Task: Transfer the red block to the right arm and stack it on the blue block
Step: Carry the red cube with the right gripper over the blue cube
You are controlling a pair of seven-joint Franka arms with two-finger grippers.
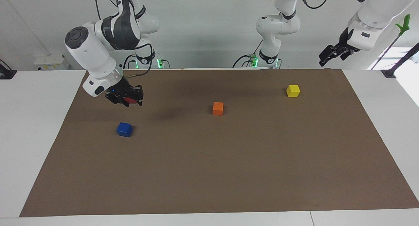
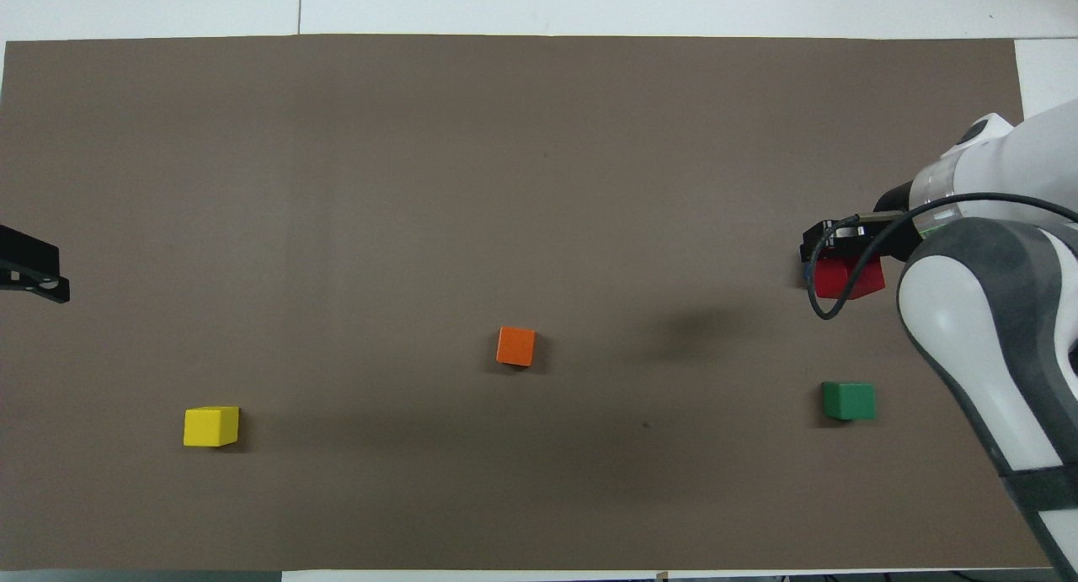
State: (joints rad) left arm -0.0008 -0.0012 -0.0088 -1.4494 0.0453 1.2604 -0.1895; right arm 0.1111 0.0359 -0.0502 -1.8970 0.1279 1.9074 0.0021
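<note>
My right gripper point(image 1: 128, 101) is shut on the red block point(image 1: 131, 100) and holds it in the air above the blue block point(image 1: 124, 129), which sits on the brown mat toward the right arm's end. In the overhead view the right gripper point(image 2: 842, 262) and the red block point(image 2: 847, 279) cover the blue block, which is almost hidden there. A clear gap shows between the red block and the blue block in the facing view. My left gripper point(image 1: 331, 54) waits raised and empty over the left arm's end of the table; it also shows in the overhead view point(image 2: 34, 277).
An orange block point(image 1: 218, 108) sits mid-mat and a yellow block point(image 1: 293, 91) toward the left arm's end. A green block point(image 2: 848, 399) lies nearer to the robots than the blue block and is hidden by the right arm in the facing view. The brown mat point(image 1: 209, 173) covers the table.
</note>
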